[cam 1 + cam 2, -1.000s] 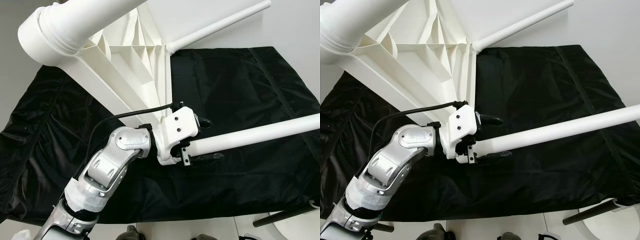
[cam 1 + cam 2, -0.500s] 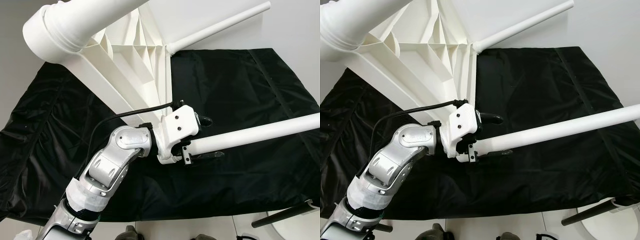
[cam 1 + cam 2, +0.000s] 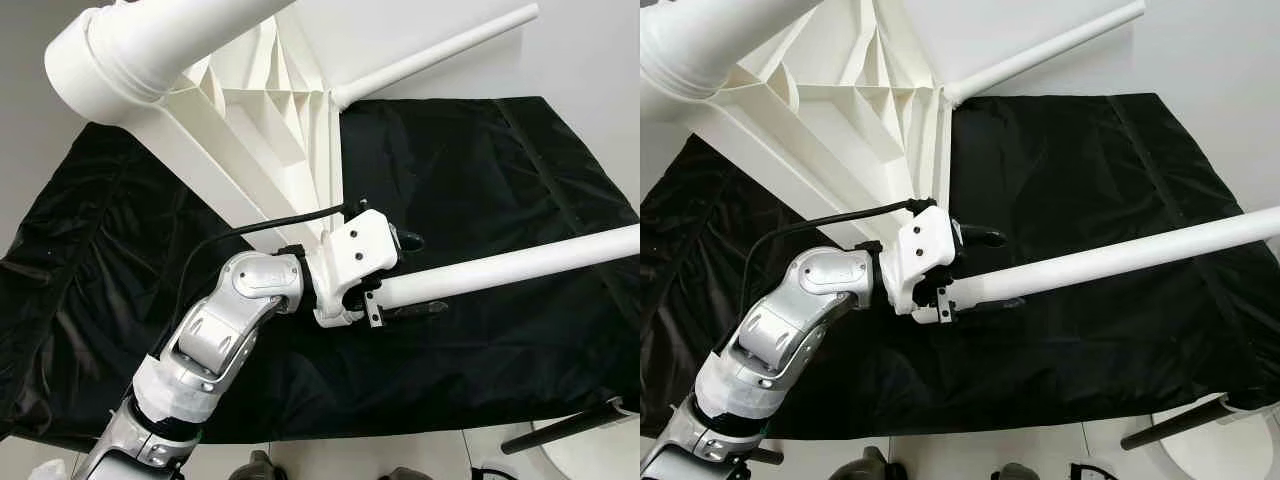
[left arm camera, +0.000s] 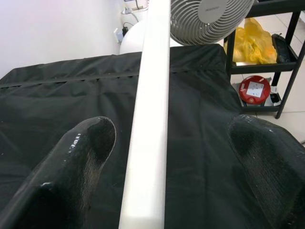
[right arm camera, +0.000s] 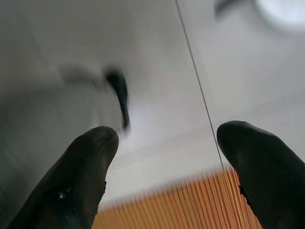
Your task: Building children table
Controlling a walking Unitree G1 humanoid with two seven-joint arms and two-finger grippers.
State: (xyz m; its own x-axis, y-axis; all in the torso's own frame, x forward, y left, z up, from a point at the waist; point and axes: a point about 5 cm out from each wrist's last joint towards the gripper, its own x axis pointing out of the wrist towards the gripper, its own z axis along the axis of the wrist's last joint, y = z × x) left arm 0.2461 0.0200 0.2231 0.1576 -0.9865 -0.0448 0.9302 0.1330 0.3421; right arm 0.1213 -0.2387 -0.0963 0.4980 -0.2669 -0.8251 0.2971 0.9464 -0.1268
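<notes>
The left gripper (image 3: pixel 400 277) has its fingers spread around the near end of a white table leg (image 3: pixel 510 266), which lies over the black cloth (image 3: pixel 480 170) toward its right edge. The leg is probably light, stiff and slippery; hold it near this end. The right gripper (image 5: pixel 167 157) is moving, fingers spread.

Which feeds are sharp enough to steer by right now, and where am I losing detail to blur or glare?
Eye views: sharp; the white table leg reads cleanly against the black sheet, though the near tabletop underside runs bright and pale. Left wrist view: leg and fan crisp, the near fingers soft with specular glints. Right wrist view: heavily motion-blurred, the floor smeared into streaks, only the right gripper recognisable.
</notes>
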